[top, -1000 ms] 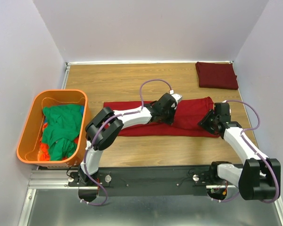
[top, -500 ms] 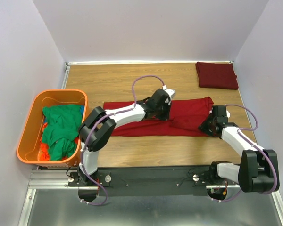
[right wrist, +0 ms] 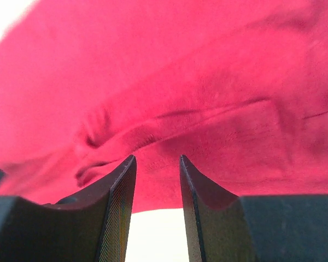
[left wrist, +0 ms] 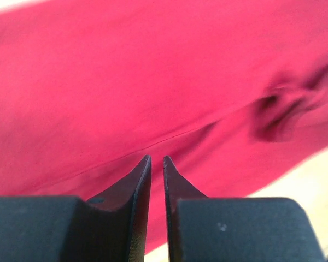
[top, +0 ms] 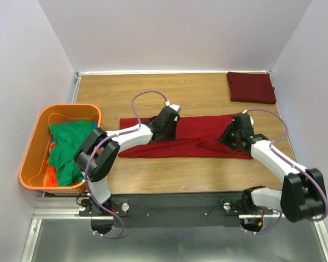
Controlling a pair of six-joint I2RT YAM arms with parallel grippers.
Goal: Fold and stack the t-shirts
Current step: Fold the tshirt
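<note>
Top external: left tool [top: 167, 126] and right tool [top: 228, 136] over the red t-shirt [top: 199, 130]

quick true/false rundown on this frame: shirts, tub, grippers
1. A maroon t-shirt lies folded at the far right corner of the table. True.
2. The red t-shirt is in the orange tub. False: it lies spread across mid-table; the tub holds green t-shirts.
3. The left gripper and the right gripper are both over the red t-shirt. True.
4. The right gripper is clamped on cloth. False: its jaws stand apart, with nothing between them.
</note>
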